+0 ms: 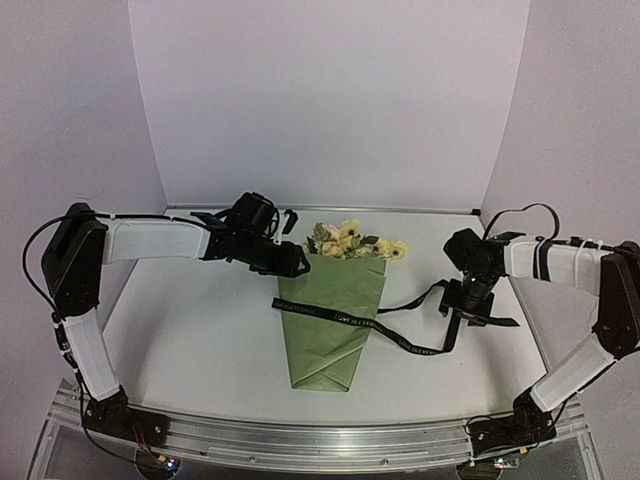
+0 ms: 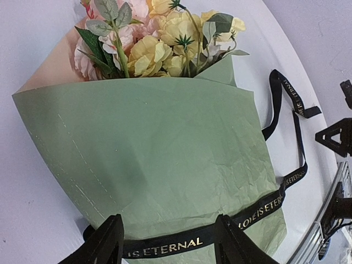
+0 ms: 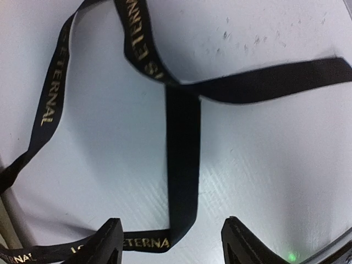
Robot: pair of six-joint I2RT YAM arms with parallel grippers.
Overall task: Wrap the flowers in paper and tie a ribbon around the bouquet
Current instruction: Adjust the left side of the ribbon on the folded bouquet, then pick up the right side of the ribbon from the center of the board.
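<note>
- The bouquet (image 1: 330, 325) lies flat on the desk (image 1: 200, 330) between the two arms. Its narrow folded end points to the near edge, and the flowers (image 1: 350, 240) spill out of the far end.
- The paper (image 2: 148, 148) shows its olive-green face outward, with the tan face visible behind the blooms.
- The ribbon (image 1: 345, 320) slants across the middle of the cone and trails off to the right in loose loops on the desk.
- The left pincer (image 1: 297, 262) sits at the cone's upper left edge, jaws spread and holding nothing. Its wrist view shows the ribbon-banded paper just beyond the fingertips (image 2: 107, 242); whether they touch the paper is hard to judge.
- The right pincer (image 1: 470, 312) hovers over the loose ribbon to the right of the bouquet. Its jaws stand wide and grip nothing, and a strand runs across the desk below the gap.
</note>
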